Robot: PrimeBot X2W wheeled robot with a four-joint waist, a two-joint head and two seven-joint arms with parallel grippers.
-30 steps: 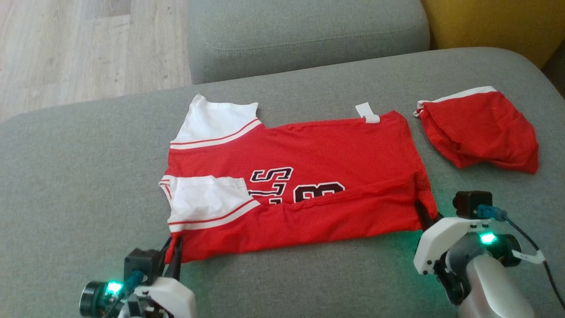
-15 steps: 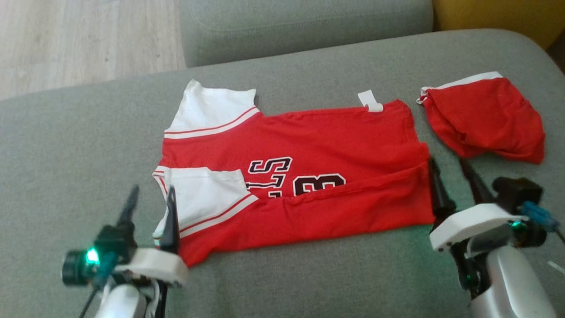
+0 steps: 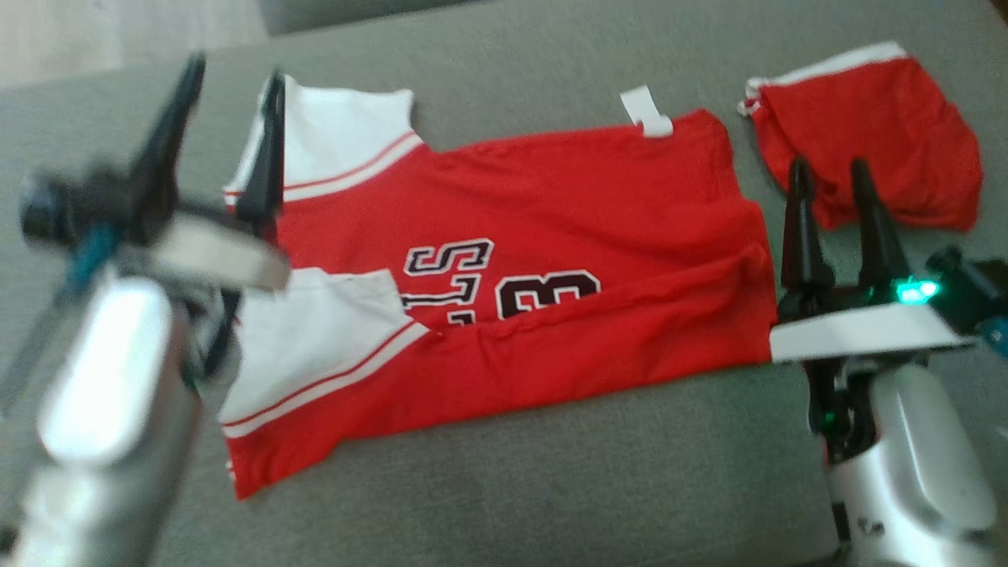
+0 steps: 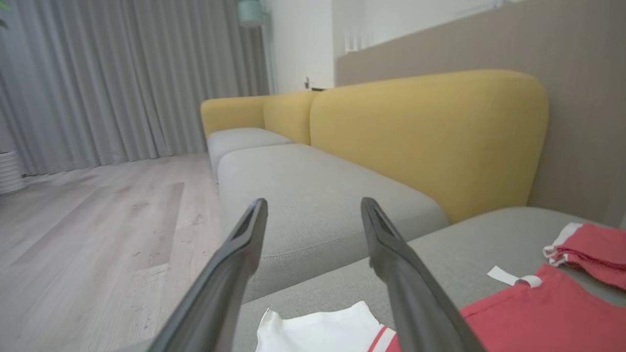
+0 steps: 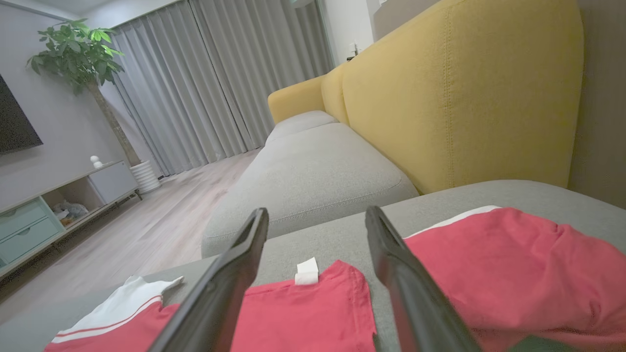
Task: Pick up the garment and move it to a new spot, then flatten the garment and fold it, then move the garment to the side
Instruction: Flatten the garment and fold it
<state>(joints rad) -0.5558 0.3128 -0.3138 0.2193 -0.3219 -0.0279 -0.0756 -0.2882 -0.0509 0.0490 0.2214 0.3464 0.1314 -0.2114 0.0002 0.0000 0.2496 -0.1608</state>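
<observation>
Grey sofa seat [image 3: 551, 488], red clothing laid out on it.
Carries a jersey [image 3: 567, 197] spread flat across the middle, near edge folded up over the black lettering [image 3: 504, 283], white sleeves [image 3: 339, 134] to the left, white tag [image 3: 646, 112] at the far hem; carries rumpled shorts [image 3: 882, 134] at the far right, just beside the jersey's hem.
</observation>
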